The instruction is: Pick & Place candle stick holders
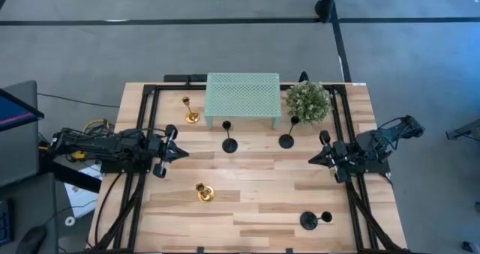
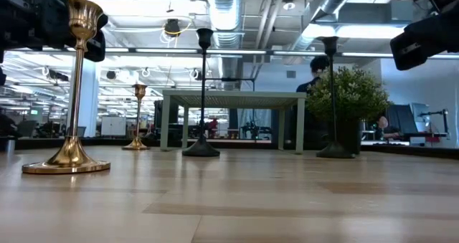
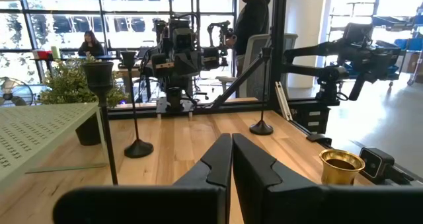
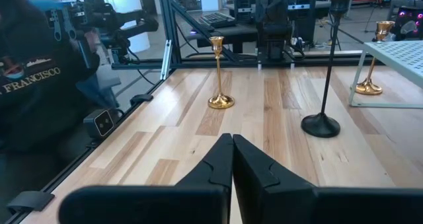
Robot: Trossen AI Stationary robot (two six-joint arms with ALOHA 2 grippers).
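Note:
Five candlestick holders stand upright on their round bases on the wooden table point(image 1: 255, 201). One gold holder point(image 1: 191, 115) is far left beside the mint-green stand, and the other point(image 1: 204, 192) is near centre-left. Two black holders point(image 1: 229, 143) point(image 1: 287, 139) stand in front of the stand, and a third point(image 1: 309, 220) is near right. My left gripper point(image 1: 180, 153) hovers at the table's left, shut and empty. It also shows in the left wrist view point(image 3: 231, 159). My right gripper point(image 1: 315, 159) is at the table's right, shut and empty. It also shows in the right wrist view point(image 4: 231, 159).
A mint-green perforated stand point(image 1: 242, 95) on legs is at the far centre, with a green potted plant point(image 1: 307, 100) to its right. Black frame rails point(image 1: 146, 119) run along the table's left and right sides. People point(image 3: 254, 12) are in the room beyond.

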